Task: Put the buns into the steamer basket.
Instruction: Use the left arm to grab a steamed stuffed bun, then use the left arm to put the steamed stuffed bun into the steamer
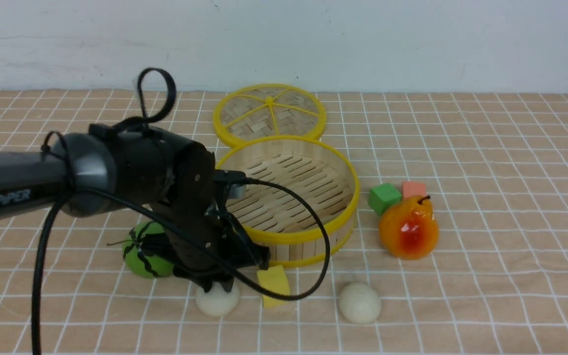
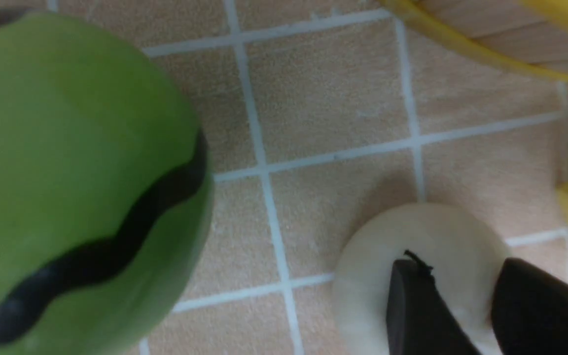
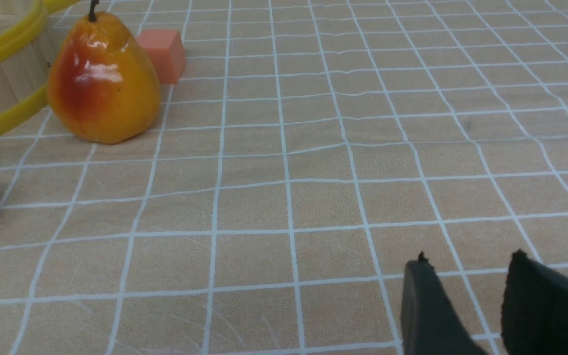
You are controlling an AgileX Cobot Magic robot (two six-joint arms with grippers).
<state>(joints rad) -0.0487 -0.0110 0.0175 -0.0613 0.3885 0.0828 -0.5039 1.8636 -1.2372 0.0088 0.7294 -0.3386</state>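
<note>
Buns, two in view: the left bun [image 1: 217, 299] and the right bun [image 1: 359, 302] both lie on the near part of the table, outside the steamer basket [image 1: 294, 240].

Surface: a tan cloth [image 1: 486, 276] ruled in white squares, lying flat with slight wrinkles. A plain white wall [image 1: 412, 39] closes the far side.

Orientation: both buns are round, with no long axis to report. The basket sits upright just beyond them, mouth up, slatted floor exposed.

Left gripper [image 1: 220, 285] bears down on top of the left bun. In its wrist view the fingers [image 2: 412, 305] stand slightly apart with dough showing between them; whether they pinch it cannot be told. Right gripper [image 3: 466, 276] hovers over bare cloth, jaws slightly parted, holding nothing.

Surroundings, near to far:
- A yellow block [image 1: 273, 285] sits just right of the left bun, between the two buns.
- A green striped melon [image 1: 146, 251] sits close behind and to the left.
- The left arm's cable [image 1: 324, 231] loops across the basket's near wall.
- A pear [image 1: 408, 227] stands right of the basket.
- A green cube [image 1: 384, 198] and a salmon cube [image 1: 413, 189] sit just behind the pear.
- The lid [image 1: 269, 114] lies flat beyond the basket, against its far rim.
</note>
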